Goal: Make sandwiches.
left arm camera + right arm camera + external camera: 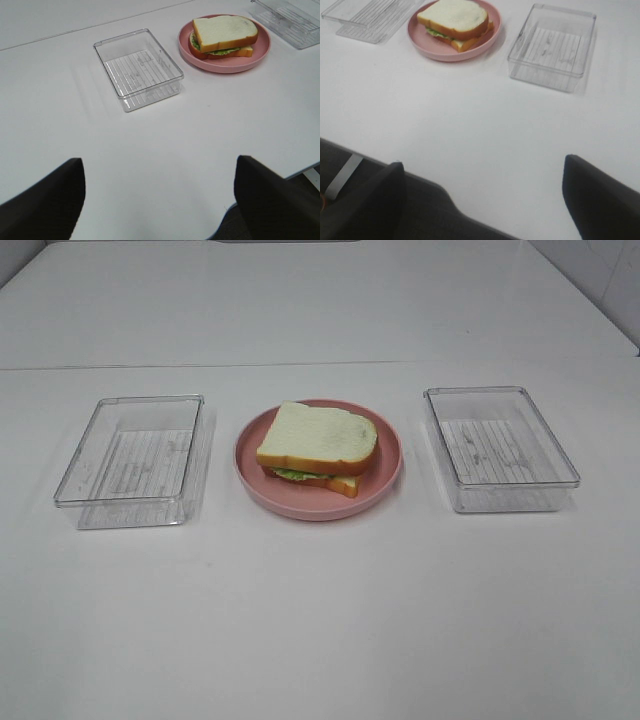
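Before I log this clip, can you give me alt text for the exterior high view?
A toy sandwich of two white bread slices with green lettuce showing sits on a round pink plate at the centre of a white table. An empty clear plastic tray stands on each side, the left tray and the right tray; no robot hand is in this view.

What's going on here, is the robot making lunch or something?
Nothing is being handled at this moment. A toy sandwich, white bread with green lettuce showing between the slices, sits assembled on a round pink plate in the middle of the white table. A clear plastic tray stands on each side of the plate, the left tray and the right tray, both empty. The left gripper and the right gripper hang open, back from the plate, holding nothing.
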